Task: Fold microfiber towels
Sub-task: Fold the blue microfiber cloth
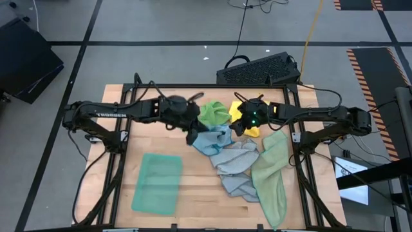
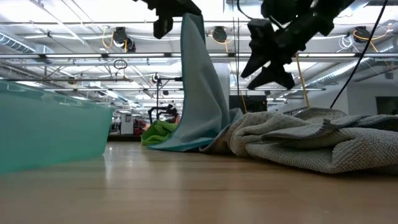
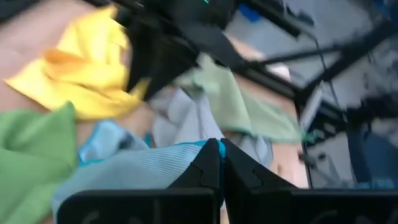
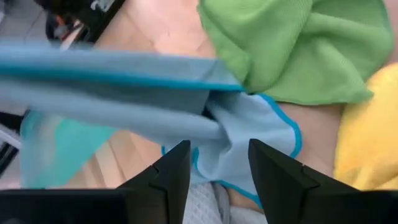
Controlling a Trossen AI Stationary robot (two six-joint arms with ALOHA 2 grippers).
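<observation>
Light blue cloth hangs from the left gripper, whose fingers are pressed together on one edge of it; its lower part trails onto the table against the heap of unfolded cloths. This heap serves as the landmark: the grey cloth and pale sage cloth form its bulk, the bright green cloth and yellow cloth lie at its far side, and an empty teal plastic bin stands well to its left. The right gripper hovers above the heap with its fingers parted, holding nothing, just beside the hanging cloth. Judged step: drawing the blue cloth out of the heap. The next move probably calls for the right gripper to catch a second corner so that the cloth can be spread flat.
</observation>
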